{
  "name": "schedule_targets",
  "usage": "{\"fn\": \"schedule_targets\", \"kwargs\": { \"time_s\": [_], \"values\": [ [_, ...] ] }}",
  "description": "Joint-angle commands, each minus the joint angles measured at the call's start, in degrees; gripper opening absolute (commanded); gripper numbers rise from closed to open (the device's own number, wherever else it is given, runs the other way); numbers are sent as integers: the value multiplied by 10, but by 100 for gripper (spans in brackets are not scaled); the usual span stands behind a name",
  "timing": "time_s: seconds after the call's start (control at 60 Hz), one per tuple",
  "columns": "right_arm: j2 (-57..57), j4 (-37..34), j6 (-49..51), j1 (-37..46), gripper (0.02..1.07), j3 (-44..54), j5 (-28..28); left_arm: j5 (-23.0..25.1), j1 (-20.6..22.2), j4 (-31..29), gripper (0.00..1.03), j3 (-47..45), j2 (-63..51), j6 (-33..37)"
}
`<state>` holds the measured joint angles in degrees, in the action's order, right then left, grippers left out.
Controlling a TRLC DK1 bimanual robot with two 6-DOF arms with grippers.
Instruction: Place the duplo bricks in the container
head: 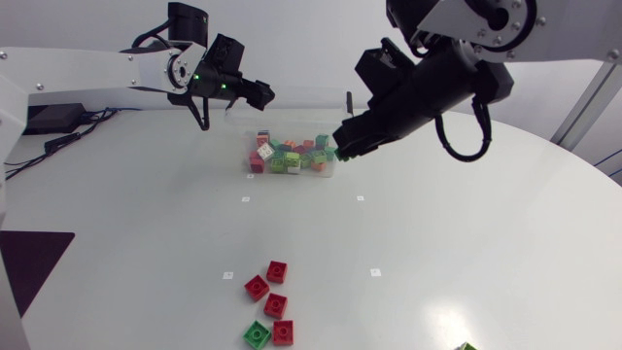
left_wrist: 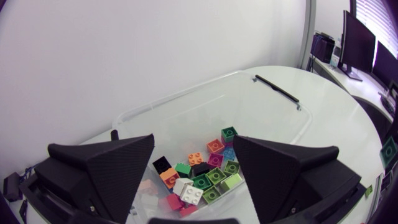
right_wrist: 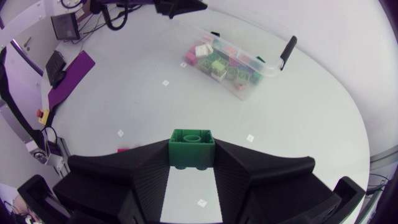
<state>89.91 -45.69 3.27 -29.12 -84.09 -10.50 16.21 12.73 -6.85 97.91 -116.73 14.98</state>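
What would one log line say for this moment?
right hand: shut on green brick | left hand: open over container | loose bricks: on table

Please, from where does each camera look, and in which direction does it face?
Head: fixed above the table, facing down; shows the left arm, the right arm, the container and loose bricks.
Left wrist: on the left arm, facing down into the container; the open left pincer frames it.
Right wrist: on the right arm, facing across the table toward the container; the right pincer grips a green brick.
Shared: all three views show the container.
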Motion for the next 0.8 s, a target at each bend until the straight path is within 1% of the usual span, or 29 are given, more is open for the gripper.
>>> {"fn": "schedule_targets", "kwargs": {
  "time_s": [0.0,0.05,0.1,0.217,0.4,0.467,0.617,0.733,0.783],
  "values": [
    [35,22,8,5,39,-27,-4,2,3,-4,100,-53,66,31],
    [53,38,6,7,39,-42,-4,2,4,-11,100,-78,93,51],
    [75,54,3,13,39,-62,-4,2,5,-31,100,-107,128,80],
    [116,90,-4,21,39,-96,-1,13,0,-54,100,-153,188,110],
    [176,110,-18,44,39,-159,-6,23,-12,-84,100,-236,267,167],
    [192,129,-30,54,39,-174,-12,24,-13,-86,99,-276,296,196],
    [225,136,-39,66,39,-209,-14,50,-14,-111,99,-336,338,254],
    [247,136,-45,70,39,-234,-14,58,-11,-142,99,-365,347,289],
    [259,136,-48,72,39,-247,-14,60,-7,-145,99,-383,355,302]
  ]
}}
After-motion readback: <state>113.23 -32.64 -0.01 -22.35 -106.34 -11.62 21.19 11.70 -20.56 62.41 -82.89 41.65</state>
